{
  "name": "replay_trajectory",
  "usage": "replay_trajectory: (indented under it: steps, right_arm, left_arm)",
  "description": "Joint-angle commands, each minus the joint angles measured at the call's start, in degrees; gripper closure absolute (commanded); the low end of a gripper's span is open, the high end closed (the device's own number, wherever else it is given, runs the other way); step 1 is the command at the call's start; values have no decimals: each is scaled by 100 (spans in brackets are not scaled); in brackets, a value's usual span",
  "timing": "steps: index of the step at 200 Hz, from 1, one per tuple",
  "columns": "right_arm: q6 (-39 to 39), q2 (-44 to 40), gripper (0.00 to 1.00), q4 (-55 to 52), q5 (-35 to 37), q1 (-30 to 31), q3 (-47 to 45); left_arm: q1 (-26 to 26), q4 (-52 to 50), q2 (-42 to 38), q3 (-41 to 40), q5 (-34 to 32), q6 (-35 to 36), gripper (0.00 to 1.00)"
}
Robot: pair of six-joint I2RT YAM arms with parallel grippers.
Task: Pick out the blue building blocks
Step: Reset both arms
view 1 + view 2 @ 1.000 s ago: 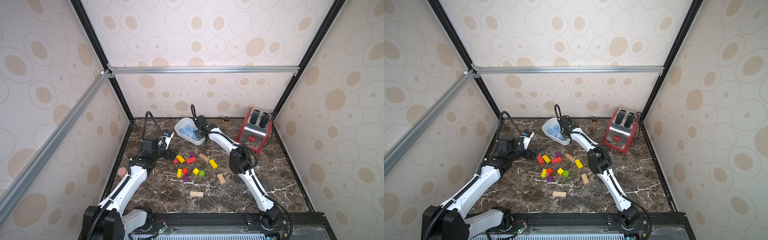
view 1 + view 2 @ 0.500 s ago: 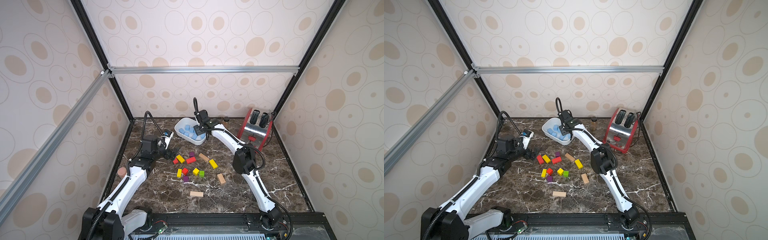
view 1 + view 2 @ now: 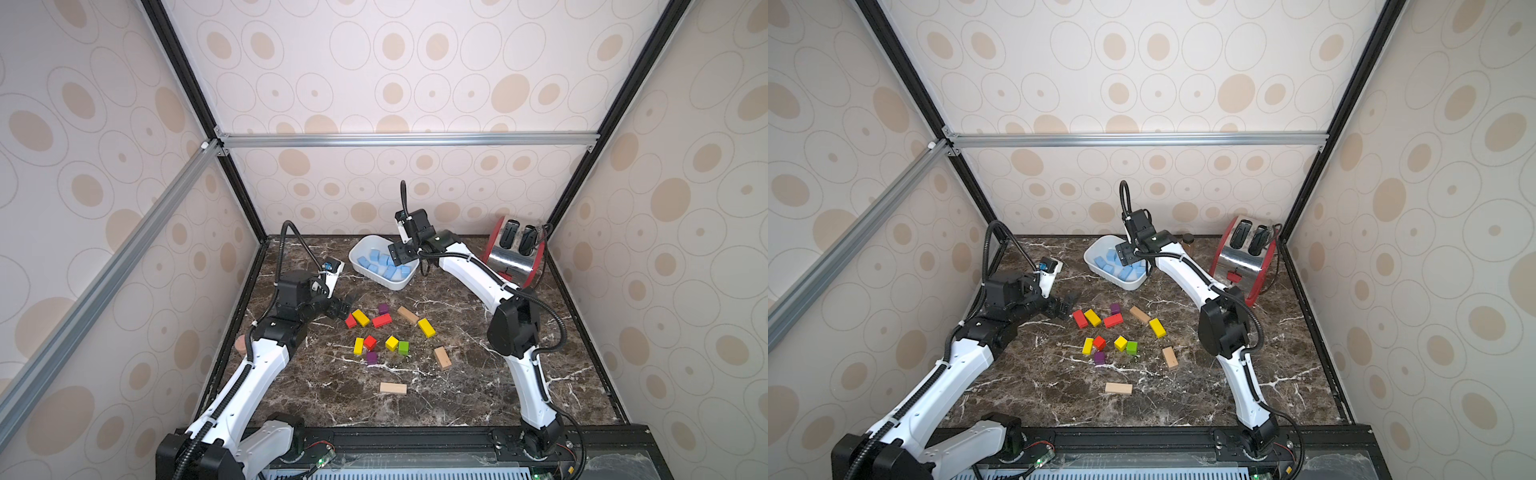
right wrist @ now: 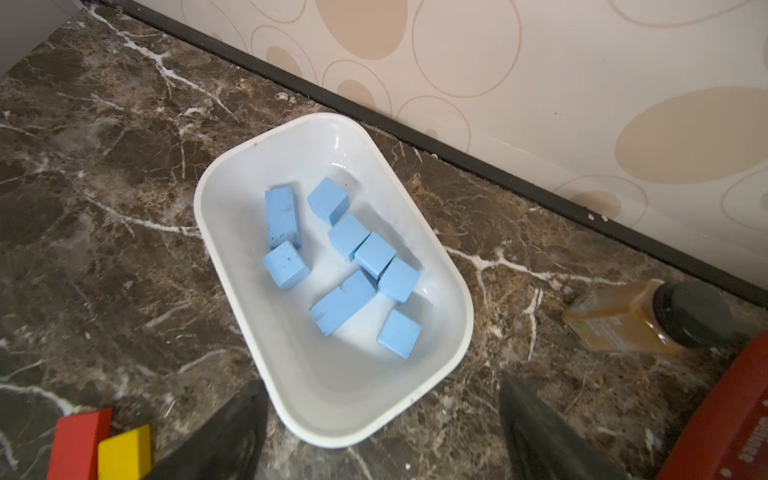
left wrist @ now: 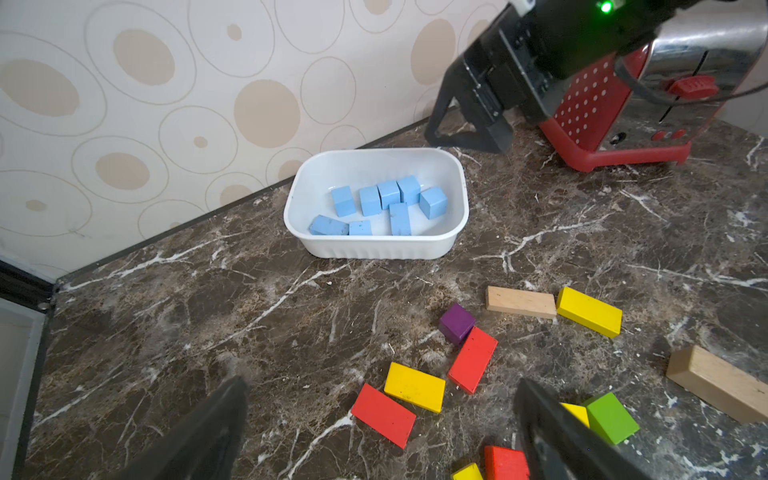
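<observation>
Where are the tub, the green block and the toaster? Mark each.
tub (image 5: 374,248): left wrist view, outer wall.
green block (image 5: 609,416): left wrist view, top face.
toaster (image 3: 512,261): a top view, chrome side.

blue building blocks (image 4: 376,254): light sky blue, a few flecked with dark specks
tub (image 4: 332,382): plain white
tabletop (image 5: 208,311): dark brown marble pattern with white and tan veins
walls (image 3: 395,83): cream, printed with beige ovals inside thin ring outlines
toaster (image 5: 594,99): red side with white dots, red base and lever, mirror-silver body
spice jar (image 4: 623,320): amber-brown, black cap
red brick (image 5: 473,359): solid bright red
yellow brick (image 5: 589,311): solid yellow
purple cube (image 5: 456,322): deep purple
green block (image 5: 611,417): bright green
tan brick (image 5: 520,302): pale bare wood
robot arms (image 3: 469,266): white shells, black joints and cables
cage frame (image 3: 407,139): silver crossbars, black posts
</observation>
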Motion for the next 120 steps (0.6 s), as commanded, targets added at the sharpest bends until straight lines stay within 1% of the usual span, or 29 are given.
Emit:
replay_trajectory:
  steps: [1,5,32,55,88,120]
  right_arm:
    - [-45,-804,2,517,-304,-38,-681]
    - [-57,-931,0,577,-345,-42,-838]
    - [-162,-1878,0,1035,-442,-42,-1924]
    - [-258,-2701,0,1431,-332,-40,-2882]
    - [-379,-3815,0,1862,43,-63,-4147]
    - [-386,-4745,0,2030,365,-188,-5238]
  left_arm:
    - [53,-30,-184,310,-103,-156,1]
    - [54,-32,-206,318,-138,-172,1]
    - [53,-164,-396,362,-423,-273,1]
    - [54,-235,-573,343,-797,-353,1]
    - [53,-365,-807,271,-1708,-406,1]
    - [50,-363,-962,-15,-2667,-333,1]
